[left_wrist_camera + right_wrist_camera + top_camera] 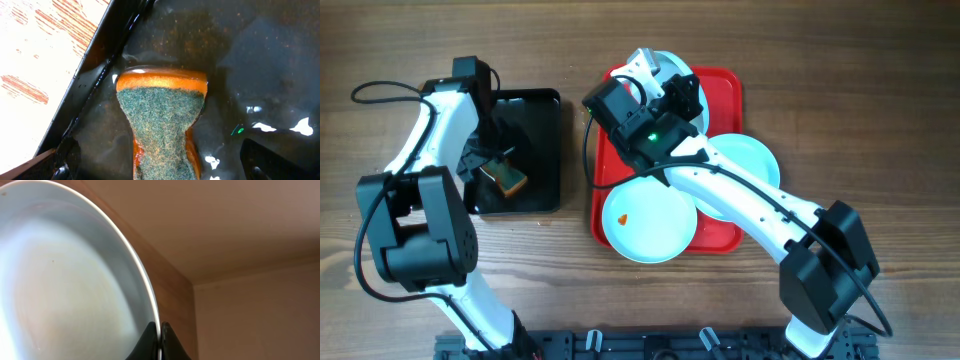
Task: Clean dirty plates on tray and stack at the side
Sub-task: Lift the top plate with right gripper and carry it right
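Observation:
The red tray (725,85) lies mid-table. A pale blue plate (655,225) with a small orange smear rests on its front left. A second plate (750,165) lies at its right edge, partly over the rim. My right gripper (665,82) is shut on the rim of the third plate (670,60), holding it tilted up above the tray's far end. In the right wrist view the fingers (160,337) pinch that plate (65,280) at its edge. My left gripper (496,165) is open above a sponge (507,180) in the black tray.
The black tray (545,110) at the left holds shallow water (260,65). The orange sponge's green scouring face (160,120) fills the left wrist view, narrow-waisted between the open fingers (162,167). Bare wooden table (880,100) lies right of the red tray.

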